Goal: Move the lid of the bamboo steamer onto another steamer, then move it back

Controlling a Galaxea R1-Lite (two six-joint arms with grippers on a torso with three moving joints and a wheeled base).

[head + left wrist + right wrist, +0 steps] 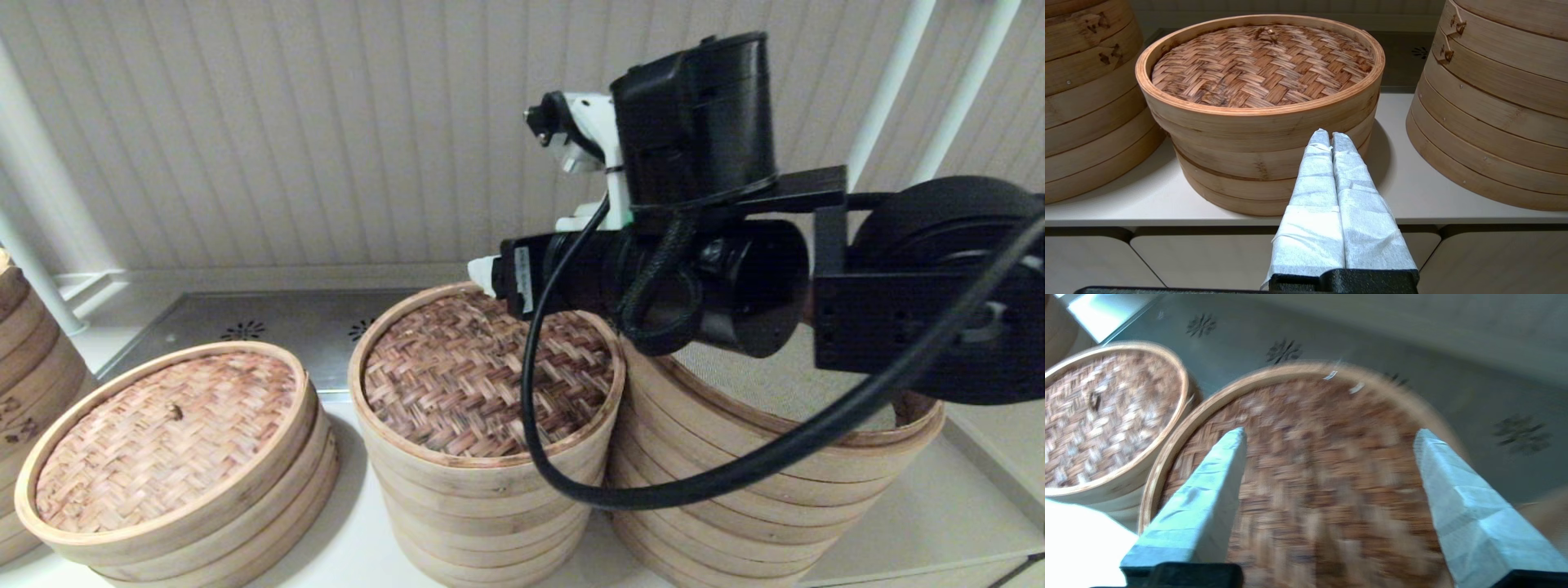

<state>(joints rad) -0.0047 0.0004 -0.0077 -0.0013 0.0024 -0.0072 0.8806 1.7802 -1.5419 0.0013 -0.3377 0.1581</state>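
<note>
bamboo steamer lid (pixel 488 377): dark brown herringbone weave, pale rim | knobbed lid (pixel 167 437): pinkish-tan weave | widest steamer (pixel 767 482): tan rings, beige liner

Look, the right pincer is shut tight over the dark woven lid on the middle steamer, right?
Not quite. The right pincer is wide open, not shut: the right wrist view shows its two wrapped fingers spread far apart. The rest holds: it is over the dark woven lid, which sits on the middle steamer.

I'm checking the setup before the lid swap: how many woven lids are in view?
2. The bamboo steamer lid sits on the middle stack, under the open right gripper. The paler knobbed lid tops the low stack to its left. More may be hidden.
</note>
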